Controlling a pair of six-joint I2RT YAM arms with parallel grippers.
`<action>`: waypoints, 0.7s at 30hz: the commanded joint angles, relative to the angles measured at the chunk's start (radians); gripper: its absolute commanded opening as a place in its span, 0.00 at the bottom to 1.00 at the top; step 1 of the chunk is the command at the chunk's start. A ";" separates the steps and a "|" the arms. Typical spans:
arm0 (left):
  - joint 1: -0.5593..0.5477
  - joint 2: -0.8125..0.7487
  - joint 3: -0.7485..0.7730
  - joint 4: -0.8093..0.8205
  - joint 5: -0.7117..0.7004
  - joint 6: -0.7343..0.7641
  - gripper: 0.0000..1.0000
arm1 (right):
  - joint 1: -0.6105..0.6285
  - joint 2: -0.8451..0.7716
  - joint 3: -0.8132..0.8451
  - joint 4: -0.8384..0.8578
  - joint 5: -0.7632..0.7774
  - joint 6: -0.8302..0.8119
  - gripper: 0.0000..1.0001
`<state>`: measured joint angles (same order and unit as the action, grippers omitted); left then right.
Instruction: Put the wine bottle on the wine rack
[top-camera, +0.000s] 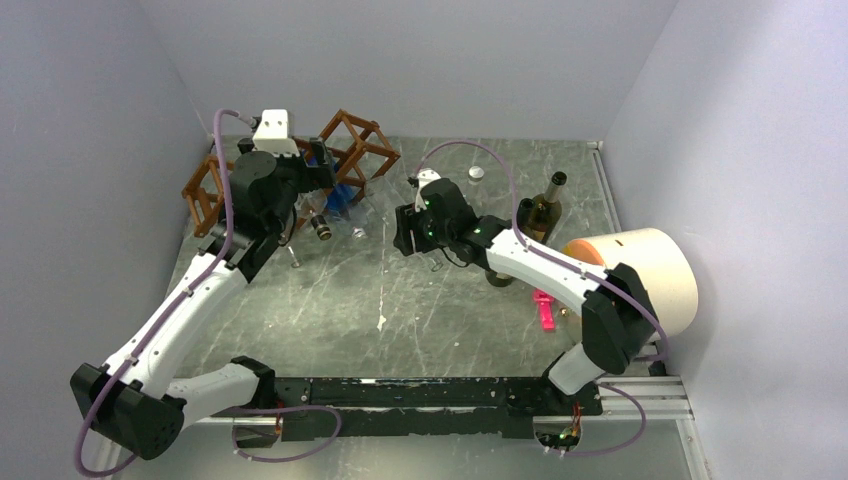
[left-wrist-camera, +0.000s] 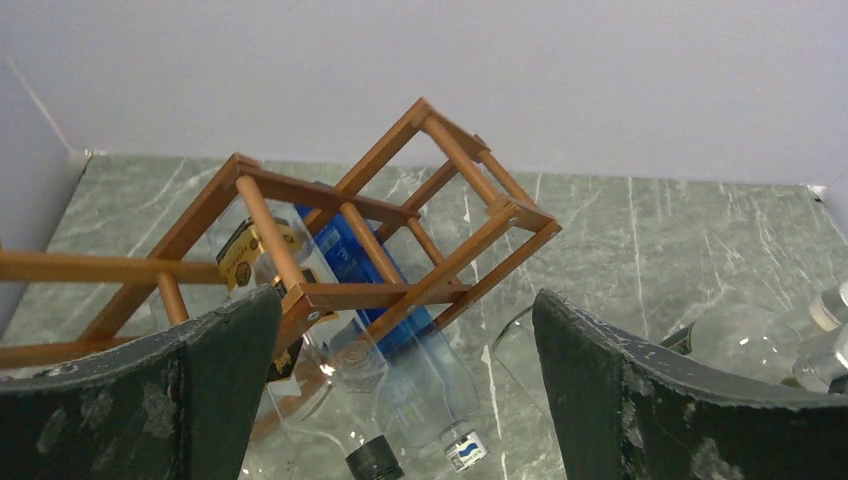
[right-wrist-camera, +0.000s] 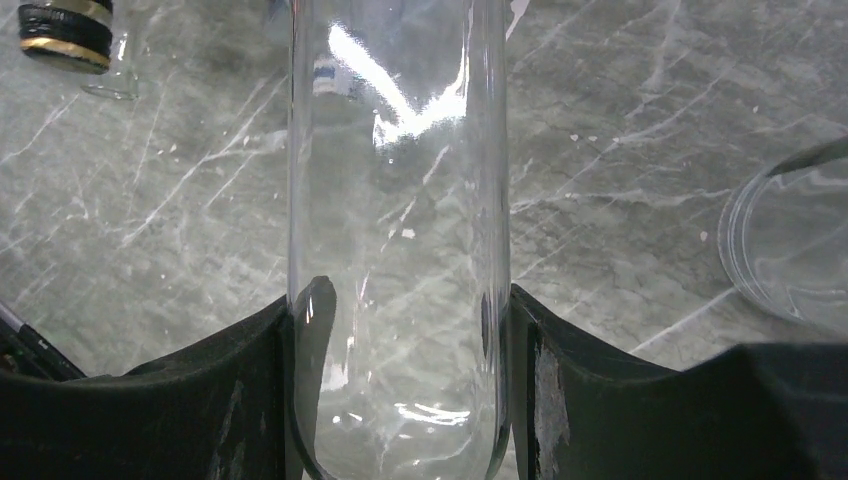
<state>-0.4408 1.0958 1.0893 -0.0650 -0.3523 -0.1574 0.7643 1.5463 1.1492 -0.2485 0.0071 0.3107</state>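
Clear glass filled the right wrist view: one wine bottle (right-wrist-camera: 400, 200), clamped between the fingers of the right gripper (right-wrist-camera: 405, 300) over the marble table (right-wrist-camera: 620, 150), apart from the one wine rack (left-wrist-camera: 440, 200). Two more lay in its cells, a blue-labelled bottle (left-wrist-camera: 350, 255) and a gold-labelled bottle (left-wrist-camera: 245, 255), their writing unreadable. Two dark bottles (top-camera: 545, 205) stood upright. Facing the rack, the left gripper (left-wrist-camera: 405, 300) gaped wide, holding nothing.

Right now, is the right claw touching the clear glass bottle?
Touching. Right wrist view: both fingers of the right claw press the sides of the clear glass bottle, no gap.
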 joint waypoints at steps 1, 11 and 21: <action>0.051 0.018 0.002 -0.044 0.028 -0.140 1.00 | -0.001 0.039 0.083 0.120 0.007 -0.001 0.00; 0.104 0.018 -0.054 -0.014 0.021 -0.029 1.00 | 0.000 0.165 0.197 0.141 0.090 -0.002 0.00; 0.103 -0.078 -0.152 0.081 0.041 -0.002 0.99 | 0.000 0.288 0.304 0.173 0.100 -0.038 0.00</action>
<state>-0.3439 1.0660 0.9596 -0.0708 -0.3576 -0.1848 0.7643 1.8137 1.3830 -0.1825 0.0891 0.3038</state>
